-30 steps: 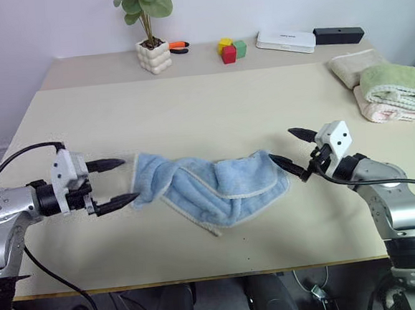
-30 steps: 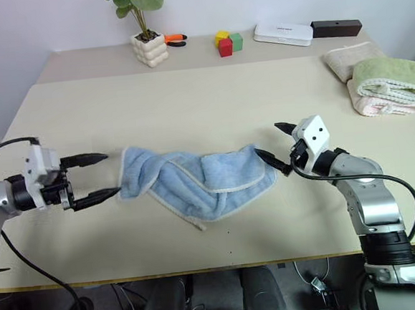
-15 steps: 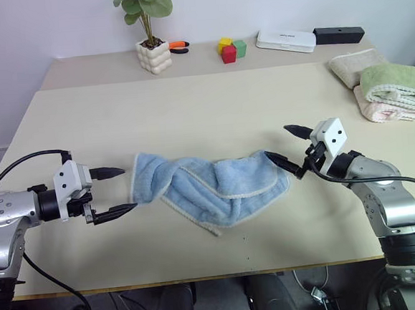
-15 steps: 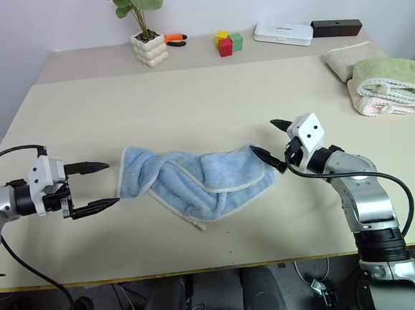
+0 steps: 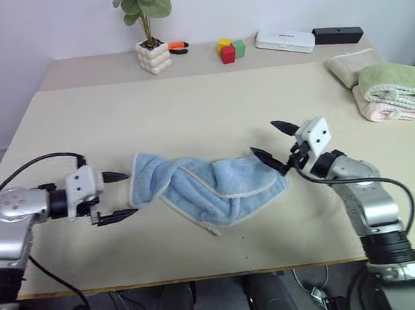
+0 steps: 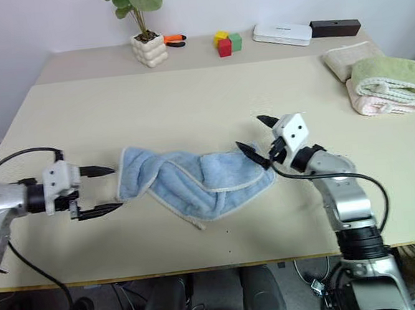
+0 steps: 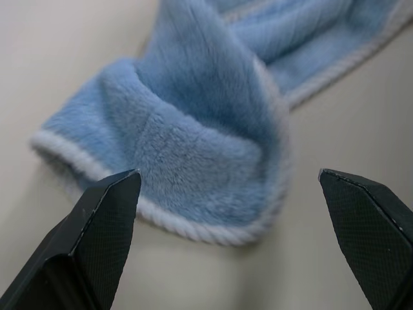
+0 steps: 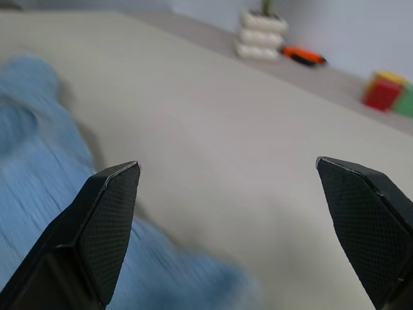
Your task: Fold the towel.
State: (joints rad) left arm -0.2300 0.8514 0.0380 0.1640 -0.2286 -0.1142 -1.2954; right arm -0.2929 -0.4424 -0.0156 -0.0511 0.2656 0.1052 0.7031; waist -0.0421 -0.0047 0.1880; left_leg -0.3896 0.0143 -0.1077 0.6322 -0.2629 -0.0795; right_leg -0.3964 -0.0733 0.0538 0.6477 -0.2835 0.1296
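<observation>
The light blue towel (image 5: 210,187) lies crumpled and twisted near the front middle of the beige surface (image 5: 203,105). The left tool (image 5: 119,196) sits at the towel's left end, fingers spread wide apart — nothing between them. The right tool (image 5: 272,141) hangs at the towel's right end, fingers likewise apart and empty.

Potted plant (image 5: 149,30), coloured blocks (image 5: 232,49), folded towels (image 5: 386,91) along table (image 5: 210,97) edges.
</observation>
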